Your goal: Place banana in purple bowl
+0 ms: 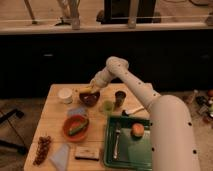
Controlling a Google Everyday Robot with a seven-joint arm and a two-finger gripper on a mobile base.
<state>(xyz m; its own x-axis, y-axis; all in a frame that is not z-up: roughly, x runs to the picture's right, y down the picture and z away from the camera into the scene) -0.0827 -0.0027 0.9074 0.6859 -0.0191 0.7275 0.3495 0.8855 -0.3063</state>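
The purple bowl (90, 98) stands at the back middle of the wooden table (52, 118). The yellow banana (87, 90) lies across the bowl's rim at its top. My gripper (93, 83) is right above the bowl at the end of the white arm (135, 89), close over the banana.
A white cup (65, 95) stands left of the bowl. An orange bowl (75, 127) holds a green vegetable. A green cup (107, 106), a dark can (120, 98), a green tray (127, 145) with an orange fruit, grapes (42, 149) and a packet (86, 152) are also there.
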